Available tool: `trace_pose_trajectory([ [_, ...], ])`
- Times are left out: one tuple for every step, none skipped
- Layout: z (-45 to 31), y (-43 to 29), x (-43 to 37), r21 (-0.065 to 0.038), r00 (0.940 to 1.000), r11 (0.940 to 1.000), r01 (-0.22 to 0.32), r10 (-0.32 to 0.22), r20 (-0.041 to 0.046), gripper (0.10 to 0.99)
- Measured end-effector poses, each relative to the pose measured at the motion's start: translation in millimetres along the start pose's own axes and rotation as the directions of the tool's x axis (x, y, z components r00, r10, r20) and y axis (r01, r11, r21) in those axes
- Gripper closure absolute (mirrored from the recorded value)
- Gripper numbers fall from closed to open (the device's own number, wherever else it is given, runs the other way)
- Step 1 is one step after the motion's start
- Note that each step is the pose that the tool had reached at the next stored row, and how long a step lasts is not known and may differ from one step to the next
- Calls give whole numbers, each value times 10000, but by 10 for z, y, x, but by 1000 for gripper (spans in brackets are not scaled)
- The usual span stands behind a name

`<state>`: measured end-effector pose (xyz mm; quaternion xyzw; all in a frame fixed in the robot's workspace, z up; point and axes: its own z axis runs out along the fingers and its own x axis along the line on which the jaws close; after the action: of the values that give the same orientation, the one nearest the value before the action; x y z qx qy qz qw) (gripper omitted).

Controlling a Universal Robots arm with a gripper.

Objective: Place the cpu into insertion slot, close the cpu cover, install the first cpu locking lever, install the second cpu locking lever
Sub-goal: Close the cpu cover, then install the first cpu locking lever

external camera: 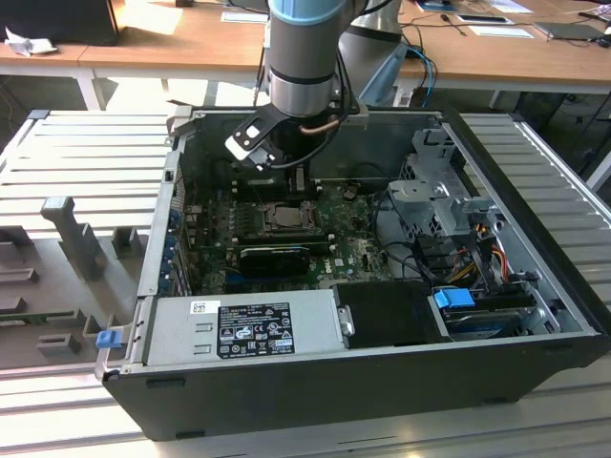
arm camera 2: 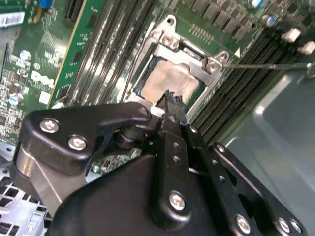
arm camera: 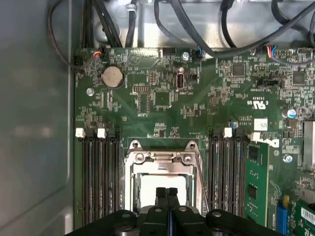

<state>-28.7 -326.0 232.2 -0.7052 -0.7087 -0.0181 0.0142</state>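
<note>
Pale silver metal marks the cpu (arm camera: pixel 147 189), which is seated in the slot (external camera: pixel 260 218) at the middle of the motherboard (arm camera: pixel 162 93), between the two banks of memory slots (arm camera: pixel 101 182). The cover (arm camera: pixel 128 184) appears to lie down around it, with the chip showing through its window. Whether the cover is fully flat cannot be told.

Step in hand, as judged: placement is done and the work is at the cover or lever stage. A thin lever (arm camera: pixel 199 179) runs along one side of the slot. In the second wrist view it juts out over the memory slots, so it appears unlatched.

The gripper (arm camera: pixel 167 192) has its fingers closed together with no gap, and they hold nothing. In both wrist views the tips sit over the cpu, at the cover edge opposite the hinge. Contact cannot be confirmed.

The next move calls for fine alignment. The closed tips must meet a narrow rod and press it under its catch, without scraping the memory slots close beside it.
</note>
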Motion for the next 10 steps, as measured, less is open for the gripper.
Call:
trace_pose_trajectory([
  [0,-22,0,0,10000,10000,-1,1,-6,980],
  [1,-30,0,0,10000,10000,-1,1,-24,980],
  [0,-41,0,1,10000,10000,0,0,-25,980],
  [0,-52,0,0,10000,10000,0,0,-28,980],
  [0,-56,0,0,10000,10000,0,0,-27,980],
  [0,-56,0,0,10000,10000,0,0,-27,980],
  [0,-57,0,0,10000,10000,2,-2,-26,980],
  [0,-57,0,0,10000,10000,1,-1,-26,980],
  [-3,-58,0,0,10000,10000,0,0,-26,980],
  [-5,-58,0,1,10000,10000,0,0,-27,980],
])
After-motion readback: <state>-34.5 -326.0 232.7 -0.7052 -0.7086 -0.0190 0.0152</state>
